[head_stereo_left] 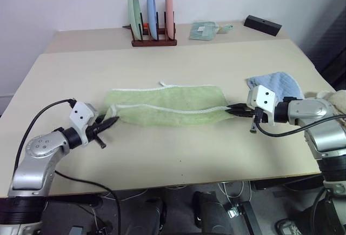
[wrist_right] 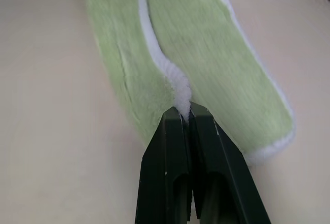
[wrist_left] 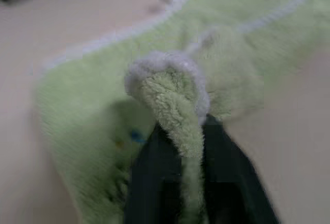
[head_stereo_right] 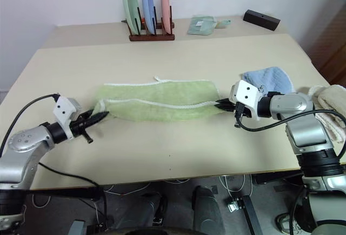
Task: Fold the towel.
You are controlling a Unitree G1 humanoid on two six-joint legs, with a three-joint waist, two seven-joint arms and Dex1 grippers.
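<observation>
The right hand [wrist_right: 186,113] is closed on the towel [head_stereo_left: 167,105] edge; the left hand [wrist_left: 193,147] has cloth between loosened fingers, so that corner may slip & the fold go crooked.

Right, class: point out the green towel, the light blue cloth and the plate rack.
green towel [head_stereo_left: 162,97], left eye view, on its upper folded layer.
light blue cloth [head_stereo_left: 282,84], left eye view, on its middle.
plate rack [head_stereo_left: 154,42], left eye view, on its wooden base.
</observation>
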